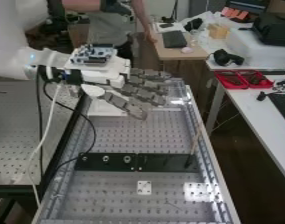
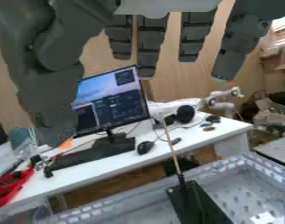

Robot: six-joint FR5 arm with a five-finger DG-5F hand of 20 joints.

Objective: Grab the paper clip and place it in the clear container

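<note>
In the high view the hand (image 1: pixel 142 92) is over the bench's far end, its fingers straight and spread toward the right with nothing between them. The same hand (image 2: pixel 151 45) hangs into the wrist view, fingers extended and thumb apart. Something clear and shiny (image 1: pixel 176 101) lies by the far right corner, partly behind the fingers; whether it is the clear container I cannot tell. A faint thin mark (image 1: pixel 171 204) on the near part of the perforated bench might be the paper clip, but it is not distinct.
A black strip (image 1: pixel 159 162) with small metal rings (image 1: pixel 106 159) crosses the bench (image 1: pixel 139 130); a thin stick (image 1: pixel 194 144) stands upright at its right end. Red trays (image 1: pixel 242 80) sit on a white side table (image 1: pixel 259 107). In the wrist view are a monitor (image 2: pixel 113 100) and keyboard (image 2: pixel 93 154).
</note>
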